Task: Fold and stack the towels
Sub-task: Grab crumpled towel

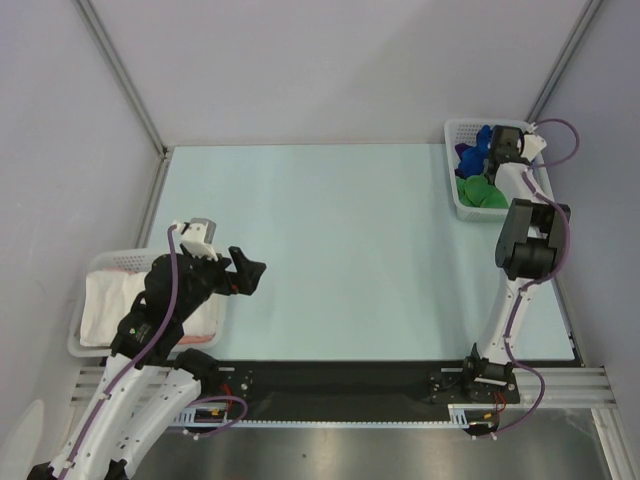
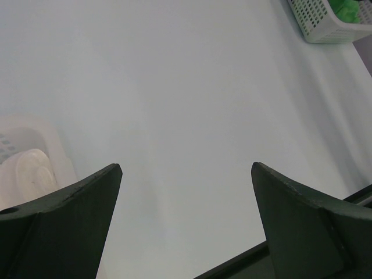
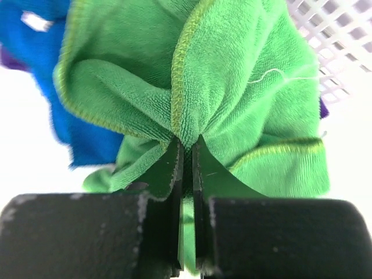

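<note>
A bunched green towel (image 3: pixel 232 75) fills the right wrist view, and my right gripper (image 3: pixel 187 142) is shut on a pinched fold of it. A royal blue towel (image 3: pixel 35 40) lies behind it on the left, with a sliver of purple (image 3: pixel 7 58) at the edge. From above, the green towel (image 1: pixel 480 192) and blue towel (image 1: pixel 472 155) sit in the white basket (image 1: pixel 452 185) at the far right, my right gripper reaching down into it. My left gripper (image 1: pixel 247 272) hangs open over bare table near the left basket, which holds a white towel (image 1: pixel 115 305).
The left white mesh basket (image 1: pixel 80 345) stands at the table's near left corner beside my left arm. The right basket's corner (image 2: pixel 325 26) shows far off in the left wrist view. Grey walls enclose the pale table (image 1: pixel 330 250) on three sides.
</note>
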Robot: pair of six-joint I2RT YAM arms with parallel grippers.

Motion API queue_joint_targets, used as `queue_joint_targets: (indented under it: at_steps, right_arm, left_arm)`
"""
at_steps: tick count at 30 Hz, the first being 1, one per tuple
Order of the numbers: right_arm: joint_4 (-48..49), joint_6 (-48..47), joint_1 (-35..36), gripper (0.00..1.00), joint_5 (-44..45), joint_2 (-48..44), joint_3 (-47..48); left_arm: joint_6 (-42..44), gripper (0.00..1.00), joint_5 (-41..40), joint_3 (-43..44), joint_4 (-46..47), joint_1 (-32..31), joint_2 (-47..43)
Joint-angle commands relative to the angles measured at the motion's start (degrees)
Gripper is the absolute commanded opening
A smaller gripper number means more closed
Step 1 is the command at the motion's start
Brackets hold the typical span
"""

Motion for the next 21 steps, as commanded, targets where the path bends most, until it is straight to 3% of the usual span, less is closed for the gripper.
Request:
queue_joint_targets:
  at_steps: [1,12,21]
  right_arm:
    - [0.5,-0.8,-0.3,0.00,-0.8,-8.9,0.1]
    - [-2.4,-2.5,3.2,0.00,-4.4,-26.3,3.9]
    - [-4.4,-6.1,16.6,0.00,-4.4,-41.9,6.7]
  left_arm:
    - [-0.3,1.00,0.8,-0.1,2.2,0.0,-0.3]
    - [-0.3,1.00,0.4,-0.1,2.1,0.0,-1.0]
    - [-0.5,1.00,-0.7,0.0,1.9,0.0,-1.0]
